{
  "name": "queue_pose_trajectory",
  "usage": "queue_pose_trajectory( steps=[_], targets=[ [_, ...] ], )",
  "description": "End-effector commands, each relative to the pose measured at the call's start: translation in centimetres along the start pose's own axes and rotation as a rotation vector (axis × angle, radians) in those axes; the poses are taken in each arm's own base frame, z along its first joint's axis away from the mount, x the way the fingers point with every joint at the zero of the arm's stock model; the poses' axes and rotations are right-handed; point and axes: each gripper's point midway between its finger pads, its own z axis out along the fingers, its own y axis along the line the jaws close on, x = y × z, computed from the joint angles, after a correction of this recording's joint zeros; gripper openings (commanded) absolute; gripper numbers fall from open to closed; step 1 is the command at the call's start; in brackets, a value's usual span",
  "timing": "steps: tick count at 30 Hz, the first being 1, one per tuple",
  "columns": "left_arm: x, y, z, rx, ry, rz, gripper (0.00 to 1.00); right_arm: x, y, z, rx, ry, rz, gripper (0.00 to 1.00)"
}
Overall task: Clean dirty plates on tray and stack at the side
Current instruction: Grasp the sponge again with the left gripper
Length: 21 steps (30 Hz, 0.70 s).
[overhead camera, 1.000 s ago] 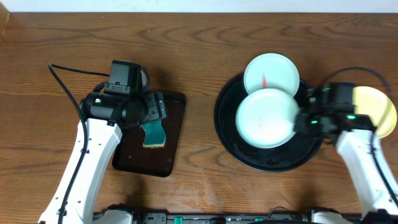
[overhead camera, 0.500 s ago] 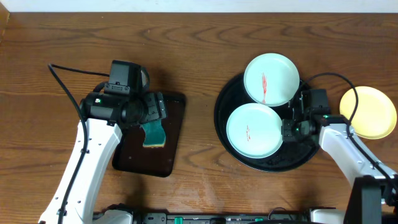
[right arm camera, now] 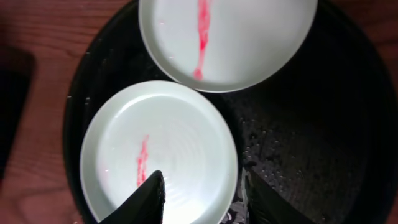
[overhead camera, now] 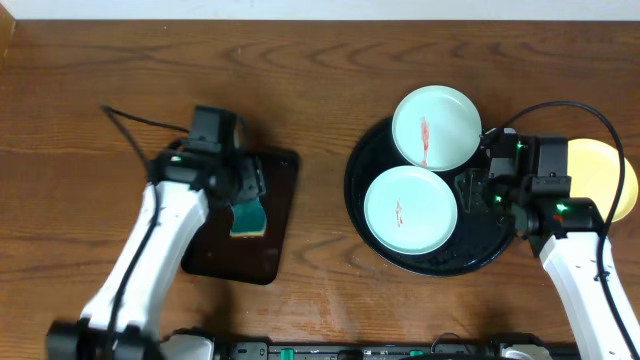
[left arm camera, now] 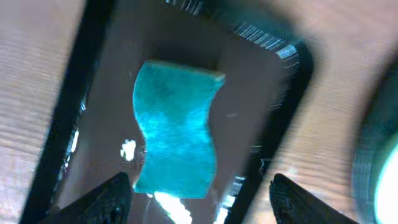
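Two small round white plates smeared red are seen on the large round glossy black tray [overhead camera: 480, 250]: the rear white plate [overhead camera: 436, 127] and the nearer white plate [overhead camera: 410, 209]. A pale yellow plate [overhead camera: 610, 175] lies on the wooden bench [overhead camera: 320, 80] just right of the tray. The right tool [right arm camera: 202, 186] is held partly open over the nearer plate's rim, with nothing gripped. The left tool [left arm camera: 199, 183] is spread wide above a teal sponge [left arm camera: 176, 134] on a dark rectangular tray [overhead camera: 225, 250].

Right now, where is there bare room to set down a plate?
Bare wood between the rectangular tray and the round black tray, and the strip behind both. Crowded: two white plates fill the black tray's left and back, the right gripper hangs over its right, and the yellow plate sits beyond.
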Motion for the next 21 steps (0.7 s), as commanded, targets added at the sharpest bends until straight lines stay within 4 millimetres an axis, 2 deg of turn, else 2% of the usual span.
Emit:
queue_pose_trajectory(
  steps=[1, 4, 9, 11, 12, 15, 18, 19, 21],
  targets=[
    [2.5, 2.2, 4.6, -0.093, 0.106, -0.022, 0.66, -0.3, 0.7, -0.4, -0.039, -0.007, -0.015, 0.38],
    [3.3, 2.6, 7.3, -0.119, 0.153, -0.082, 0.51, -0.2, 0.7, -0.4, -0.039, -0.004, -0.015, 0.38],
    [4.3, 3.2, 10.0, -0.155, 0.223, -0.117, 0.38, -0.2, 0.7, -0.4, -0.039, -0.003, -0.014, 0.38],
    [5.0, 3.2, 10.6, -0.155, 0.259, -0.119, 0.14, -0.1, 0.7, -0.4, -0.039, 0.0, -0.013, 0.38],
    [5.3, 3.1, 10.7, -0.146, 0.274, -0.122, 0.08, -0.1, 0.7, -0.4, -0.038, 0.001, -0.013, 0.38],
    [5.1, 2.8, 10.3, -0.134, 0.273, -0.118, 0.07, -0.1, 0.7, -0.4, -0.038, 0.002, -0.013, 0.38],
    [3.7, 2.1, 8.3, -0.118, 0.239, -0.117, 0.08, -0.1, 0.7, -0.4, -0.038, 0.002, -0.013, 0.38],
    [3.3, 1.9, 7.6, -0.113, 0.229, -0.116, 0.14, -0.1, 0.7, -0.4, -0.038, 0.002, -0.013, 0.37],
    [2.5, 1.5, 6.4, -0.095, 0.195, -0.097, 0.37, -0.1, 0.7, -0.4, -0.038, 0.002, -0.013, 0.37]
  ],
)
